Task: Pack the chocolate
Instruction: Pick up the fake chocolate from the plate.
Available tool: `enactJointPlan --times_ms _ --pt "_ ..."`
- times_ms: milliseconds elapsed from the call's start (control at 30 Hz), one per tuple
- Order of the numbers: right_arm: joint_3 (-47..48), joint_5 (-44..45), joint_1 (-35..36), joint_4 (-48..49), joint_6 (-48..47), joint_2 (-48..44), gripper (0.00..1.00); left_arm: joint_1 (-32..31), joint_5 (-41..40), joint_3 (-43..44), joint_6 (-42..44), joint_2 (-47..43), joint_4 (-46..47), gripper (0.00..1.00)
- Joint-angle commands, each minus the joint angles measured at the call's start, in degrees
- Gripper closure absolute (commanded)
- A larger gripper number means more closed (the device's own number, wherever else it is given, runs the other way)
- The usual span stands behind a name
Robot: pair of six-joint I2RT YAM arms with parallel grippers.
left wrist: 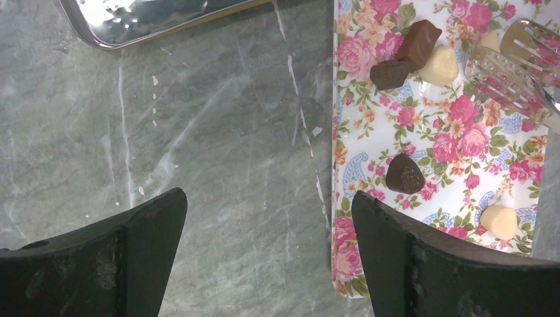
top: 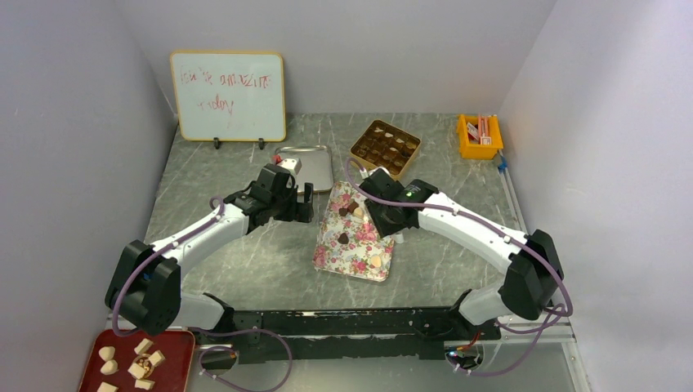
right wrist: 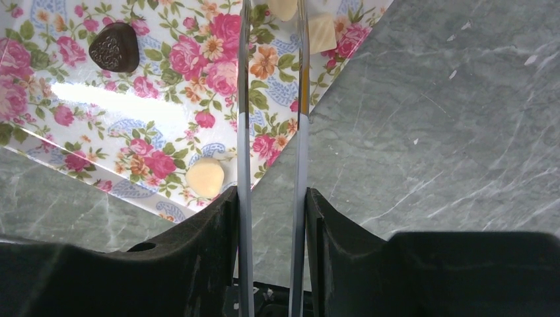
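Steel tongs (right wrist: 244, 132) are clamped in my right gripper (right wrist: 272, 218). Both fingers press on the two blades, which run side by side up the wrist view. The tong tips reach over the floral tray (right wrist: 165, 105). A cream lump (right wrist: 284, 6) shows between the blades at the frame edge; I cannot tell whether it is pinched.

My left gripper (left wrist: 267, 257) has its fingers wide apart with nothing between them. It is above the grey marbled worktop (left wrist: 198, 145), just beside the tray's long edge.

The chocolate (left wrist: 404, 174) lies loose on the floral tray. From the left wrist:
- a dark heart sits near the tray's middle;
- a brown bar (left wrist: 418, 45) touches a darker piece (left wrist: 389, 74);
- a cream piece (left wrist: 440, 66) sits against the bar, near the tongs' forked tips;
- a cream round (left wrist: 498, 221) lies alone near the tray's edge.

In the top view the tray sits mid-worktop, between my two grippers.
- An open gold box (top: 385, 147) stands beyond my right gripper, with brown pieces in its compartments.
- A bare steel tray (top: 304, 157) lies beyond my left gripper.
- A whiteboard (top: 228, 96) leans at the back left; its red scrawl is hard to read.
- An orange bin (top: 480, 136) is in the far right corner.
- A red plate (top: 176, 347) with beige chunks (top: 139, 359) sits by my left arm's base.
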Motion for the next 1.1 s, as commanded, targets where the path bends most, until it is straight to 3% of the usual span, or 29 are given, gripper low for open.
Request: enactJointPlan --times_ms 0,300,667,1067 --pt "-0.34 1.28 -0.46 3.11 0.63 0.15 0.59 -0.13 0.31 1.24 1.47 -1.29 1.05 0.0" --pt "-0.74 0.79 -0.99 4.51 0.74 1.33 0.66 -0.04 0.15 0.93 1.92 -1.6 1.04 0.0" --pt "0.71 2.26 -0.99 1.35 1.63 -0.29 0.99 0.75 0.72 0.44 2.46 -1.84 1.48 0.0" --pt "4.16 3.3 -0.96 -0.78 1.97 -1.2 1.0 1.03 0.75 0.62 2.38 -1.46 1.82 0.0"
